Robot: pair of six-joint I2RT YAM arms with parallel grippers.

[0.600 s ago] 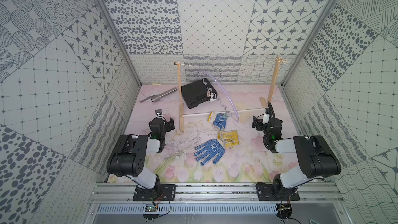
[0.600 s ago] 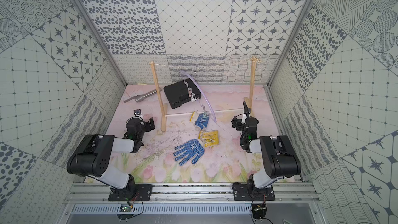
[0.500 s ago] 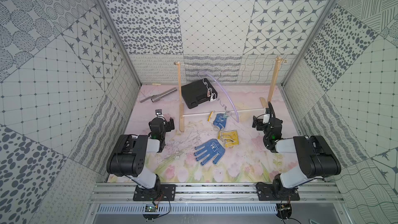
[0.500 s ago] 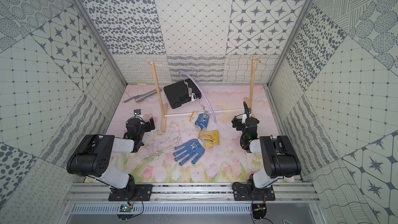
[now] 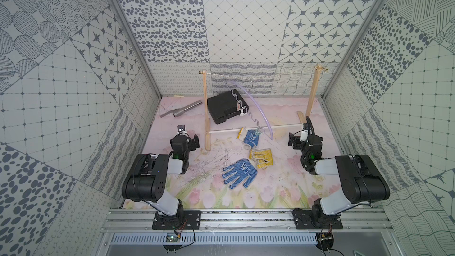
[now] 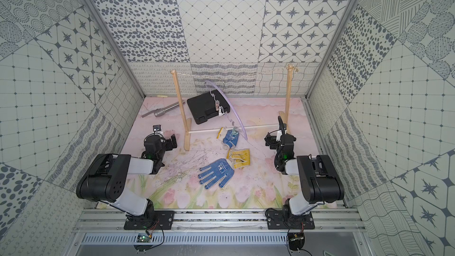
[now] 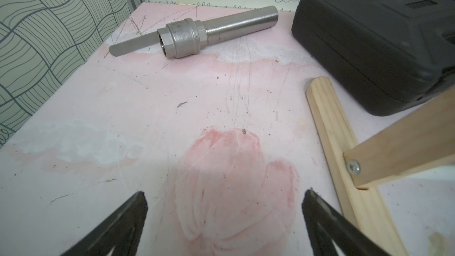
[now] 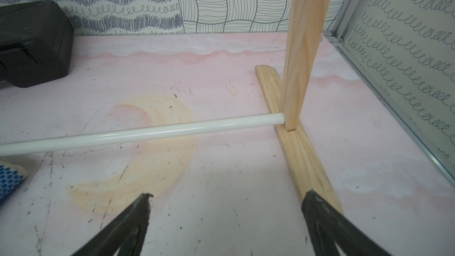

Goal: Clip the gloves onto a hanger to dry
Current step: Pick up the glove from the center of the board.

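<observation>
In both top views the hanger (image 5: 260, 112) hangs off the frame (image 5: 205, 109), one blue glove (image 5: 251, 137) at its low end, perhaps already pegged; the yellow glove (image 5: 261, 158) and flat blue glove (image 6: 216, 172) lie between your arms, so take one by its cuff and lift it to a free peg. Left wrist: your left claw (image 7: 225, 198) gapes empty, pipe (image 7: 187, 38) and case (image 7: 369, 33) ahead. Right wrist: your right claw (image 8: 227, 198) gapes empty too, rail (image 8: 147, 132) and post (image 8: 305, 45) barring the way.
</observation>
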